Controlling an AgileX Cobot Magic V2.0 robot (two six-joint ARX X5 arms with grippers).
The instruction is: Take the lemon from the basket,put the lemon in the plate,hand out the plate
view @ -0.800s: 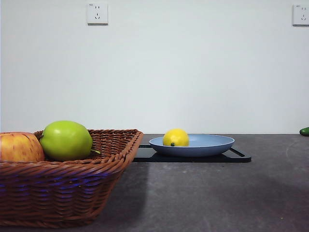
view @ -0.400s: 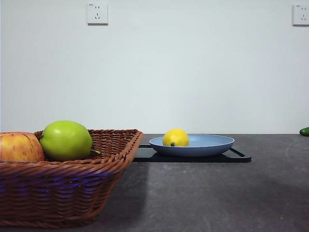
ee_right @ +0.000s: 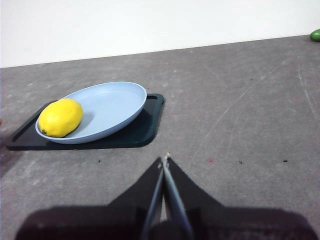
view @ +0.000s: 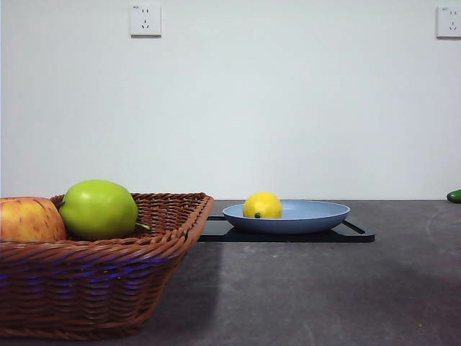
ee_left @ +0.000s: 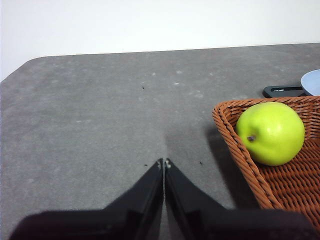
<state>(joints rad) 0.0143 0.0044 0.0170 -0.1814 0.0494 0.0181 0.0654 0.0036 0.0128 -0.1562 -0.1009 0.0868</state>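
The yellow lemon (view: pixel 262 205) (ee_right: pixel 60 117) lies in the light-blue plate (view: pixel 317 215) (ee_right: pixel 112 105), toward the plate's basket side. That plate rests on a flat black tray (view: pixel 358 233) (ee_right: pixel 142 131). The brown wicker basket (view: pixel 108 277) (ee_left: pixel 280 190) stands near the front left. My right gripper (ee_right: pixel 164 159) is shut and empty, hovering over bare table a short way from the tray. My left gripper (ee_left: pixel 163 162) is shut and empty too, over the table beside the basket's outer wall. Neither arm shows in the front view.
A green apple (view: pixel 99 209) (ee_left: pixel 270 133) and a red-yellow apple (view: pixel 29 219) lie in the basket. A small green object (view: pixel 454 195) (ee_right: pixel 315 35) sits at the far right of the grey table (view: pixel 324 288).
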